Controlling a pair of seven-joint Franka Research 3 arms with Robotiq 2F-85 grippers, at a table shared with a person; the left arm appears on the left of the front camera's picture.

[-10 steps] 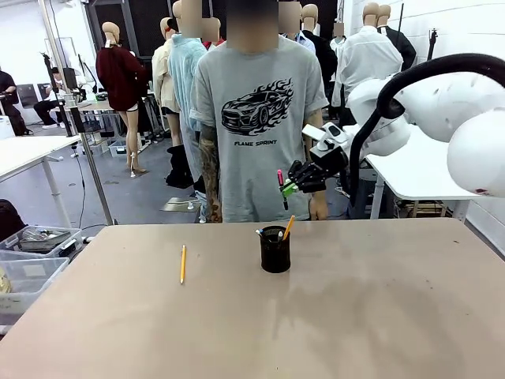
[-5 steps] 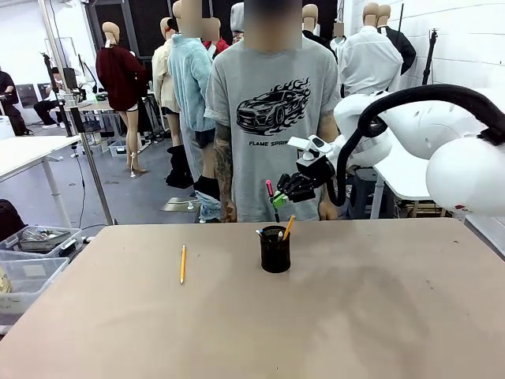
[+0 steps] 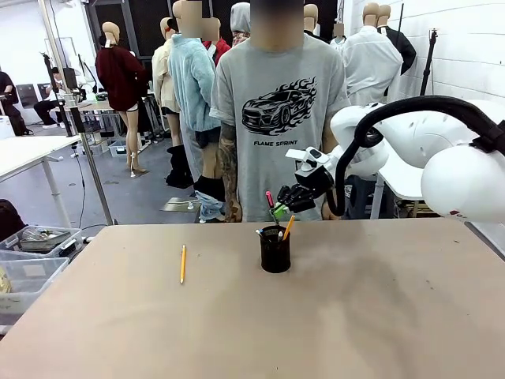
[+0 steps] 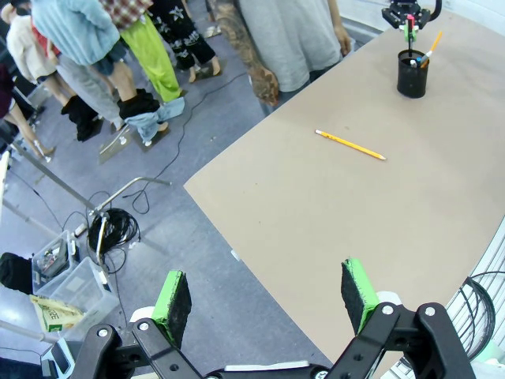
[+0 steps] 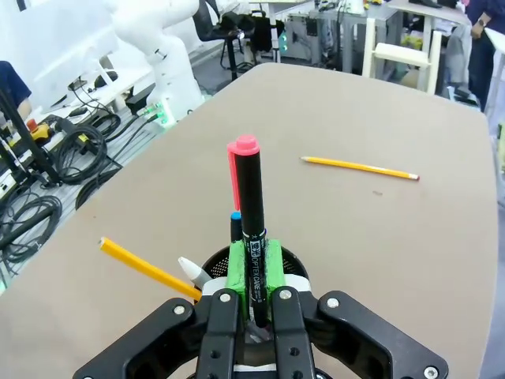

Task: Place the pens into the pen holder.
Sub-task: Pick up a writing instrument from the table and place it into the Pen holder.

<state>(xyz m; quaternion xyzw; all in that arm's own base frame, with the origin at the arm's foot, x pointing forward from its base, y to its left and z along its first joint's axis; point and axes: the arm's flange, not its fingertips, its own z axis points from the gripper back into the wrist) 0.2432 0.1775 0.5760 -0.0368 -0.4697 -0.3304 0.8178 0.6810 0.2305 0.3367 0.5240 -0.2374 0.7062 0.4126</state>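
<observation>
**Right pincer holds dark pen upright over pen holder**

The right pincer point(image 3: 278, 209) point(image 5: 251, 268) is clamped on a dark pen point(image 3: 271, 202) point(image 5: 251, 205), green pads pressed to both sides of the barrel approx. mid-length. The pen stands near vertical w/ its pink-red cap up, leaning a little to picture left in the front view. Its lower end is at the mouth of the pen holder point(image 3: 275, 250) point(image 5: 293, 257); can't tell if the tip is inside. The black mesh holder stands straight below the pincer, mid-worktop toward the far side. A yellow pencil point(image 3: 289, 227) point(image 5: 146, 268) sticks out of it at a slant, plus a blue & a white tip.

A loose pencil point(image 3: 182, 264) point(image 4: 350, 144) point(image 5: 359, 167) lies flat on the worktop point(image 3: 379, 316), well apart from the holder on the robot's left, long axis running near-to-far.

A person point(image 3: 276, 118) in a grey car-print T-shirt stands at the far edge, behind the holder.

The left pincer point(image 4: 268, 296) is spread wide w/ nothing between its pads, off the worktop's edge above the floor point(image 4: 142, 213).
</observation>
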